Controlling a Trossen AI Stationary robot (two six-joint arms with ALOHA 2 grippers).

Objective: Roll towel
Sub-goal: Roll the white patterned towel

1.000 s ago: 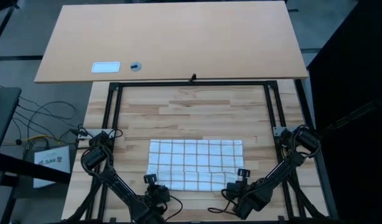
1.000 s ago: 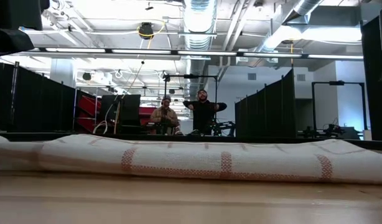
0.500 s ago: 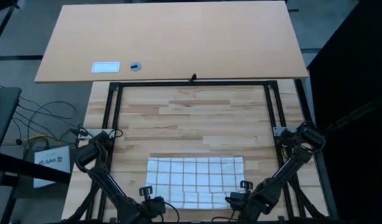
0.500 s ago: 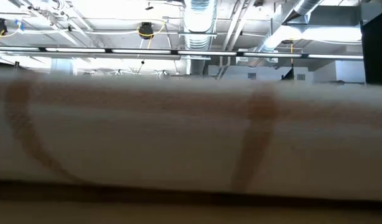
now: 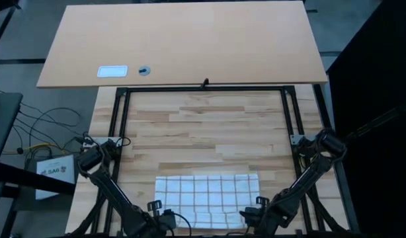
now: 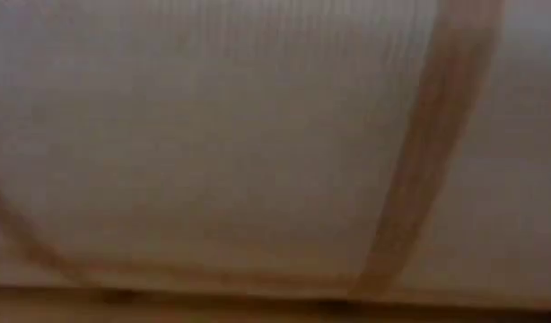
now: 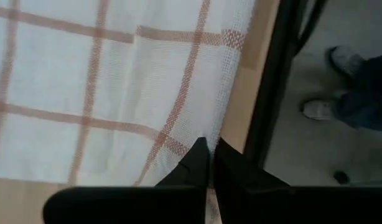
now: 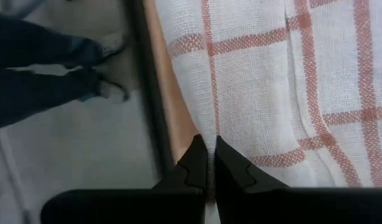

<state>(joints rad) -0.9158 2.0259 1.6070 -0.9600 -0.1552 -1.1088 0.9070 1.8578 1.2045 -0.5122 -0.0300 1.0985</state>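
Observation:
The white towel (image 5: 207, 198) with brown-orange check lines lies flat on the wooden table (image 5: 203, 125), close to its near edge. It fills the low view (image 6: 258, 144). My left gripper (image 5: 161, 213) is shut on the towel at its near left end; it also shows in the left wrist view (image 7: 210, 157). My right gripper (image 5: 254, 213) is shut on the towel at its near right end; it also shows in the right wrist view (image 8: 210, 154). My left gripper pinches the towel's near edge (image 7: 221, 127), by the left corner, between its two shut fingers, coming from above. One layer or several, I cannot tell. The towel lies on the table next to the table's near edge. My right gripper pinches the towel's near edge (image 8: 203, 121), by the right corner, between its two shut fingers, coming from above. One layer or several, I cannot tell. The cloth lies on the table, with a soft crease (image 8: 297, 93) running away from the hold.
A black frame rail (image 7: 275, 81) runs along the table's near edge, right beside the towel. A person's shoes (image 7: 340, 81) and legs (image 8: 41, 68) stand on the floor beyond it. A second, lighter tabletop (image 5: 183, 39) with a small white card (image 5: 112, 71) lies at the far side.
Both grippers have gone toward the table's near edge, staying shut on the towel. The whole towel has slid along the table with them, its far edge coming nearer too. In the low view it has come from a low roll across the table to filling the picture.

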